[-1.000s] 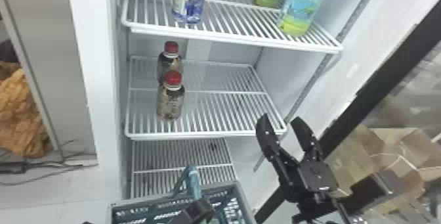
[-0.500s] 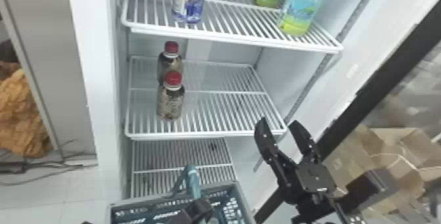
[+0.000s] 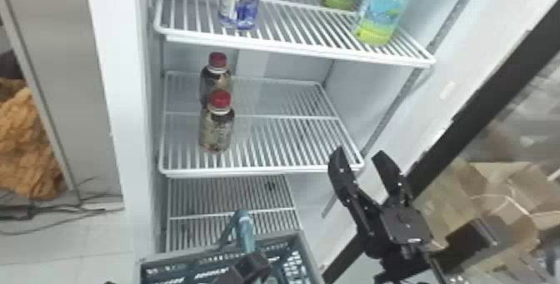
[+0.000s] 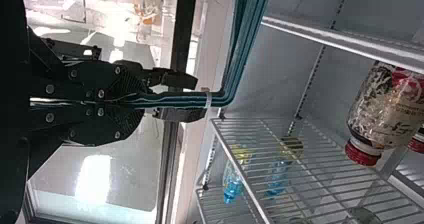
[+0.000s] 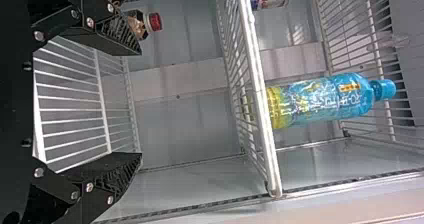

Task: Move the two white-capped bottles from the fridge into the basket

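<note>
Basket held in left claw — right claw wide — red-capped bottles on the wire shelf.

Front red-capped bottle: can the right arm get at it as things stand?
Likely yes: right gripper is open near the middle shelf's right front corner. Nothing stands between it and the front red-capped bottle; the rear red-capped bottle sits behind. It would probably need to clear the rim.

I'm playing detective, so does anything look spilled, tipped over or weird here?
Nothing looks spilled, and both red-capped bottles stand upright. One odd bit: dark cables lie loosely on the floor beside the fridge, which looks messy.
</note>
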`<control>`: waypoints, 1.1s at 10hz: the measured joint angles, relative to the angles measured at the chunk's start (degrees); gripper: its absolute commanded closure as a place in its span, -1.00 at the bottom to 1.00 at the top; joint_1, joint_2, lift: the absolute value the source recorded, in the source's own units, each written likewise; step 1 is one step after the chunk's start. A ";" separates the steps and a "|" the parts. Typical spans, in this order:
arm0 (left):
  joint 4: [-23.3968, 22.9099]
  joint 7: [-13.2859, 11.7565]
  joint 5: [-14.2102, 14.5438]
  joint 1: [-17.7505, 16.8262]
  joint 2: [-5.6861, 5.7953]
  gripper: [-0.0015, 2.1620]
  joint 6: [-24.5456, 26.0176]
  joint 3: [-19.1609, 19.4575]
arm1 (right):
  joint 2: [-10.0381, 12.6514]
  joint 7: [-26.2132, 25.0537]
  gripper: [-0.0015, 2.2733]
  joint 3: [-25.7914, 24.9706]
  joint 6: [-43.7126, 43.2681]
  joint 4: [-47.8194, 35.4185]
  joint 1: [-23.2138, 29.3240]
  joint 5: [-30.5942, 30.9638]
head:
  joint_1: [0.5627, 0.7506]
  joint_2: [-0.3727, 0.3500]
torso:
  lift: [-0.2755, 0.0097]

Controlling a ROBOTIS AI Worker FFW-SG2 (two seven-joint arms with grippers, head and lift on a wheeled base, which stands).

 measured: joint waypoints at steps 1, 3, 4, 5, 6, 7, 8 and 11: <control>0.00 0.00 0.00 0.01 -0.02 0.03 0.00 0.04 | 0.01 0.00 -0.68 -0.01 0.00 -0.07 0.00 -0.04 | 0.41 -0.94 | -0.89; 0.00 0.00 0.00 0.01 -0.02 0.03 0.00 0.08 | 0.02 0.00 -0.68 -0.01 -0.07 -0.22 0.00 -0.05 | 0.41 -0.94 | -0.89; 0.00 0.00 0.00 0.01 -0.02 0.03 0.00 0.10 | 0.02 0.00 -0.68 -0.01 -0.14 -0.26 0.00 -0.02 | 0.41 -0.94 | -0.89; 0.00 0.00 0.00 0.00 -0.02 0.03 0.00 0.10 | 0.02 0.00 -0.68 -0.01 -0.23 -0.29 0.00 -0.02 | 0.41 -0.94 | -0.89; 0.00 0.00 0.00 -0.10 -0.02 0.03 0.00 0.06 | 0.02 0.00 -0.67 -0.01 -0.37 -0.29 0.00 -0.04 | 0.41 -0.94 | -0.89; 0.00 0.00 0.00 -0.15 -0.02 0.03 0.00 0.01 | 0.02 0.00 -0.67 -0.01 -0.42 -0.29 0.00 -0.05 | 0.41 -0.94 | -0.89; 0.00 0.00 0.00 -0.22 -0.02 0.03 0.00 0.03 | 0.01 0.01 -0.67 -0.01 -0.46 -0.29 0.00 -0.06 | 0.41 -0.94 | -0.89; 0.00 0.00 0.00 -0.28 -0.02 0.03 0.00 0.13 | -0.07 0.00 -0.67 0.18 -0.58 -0.18 -0.12 0.10 | 0.41 -0.94 | -0.89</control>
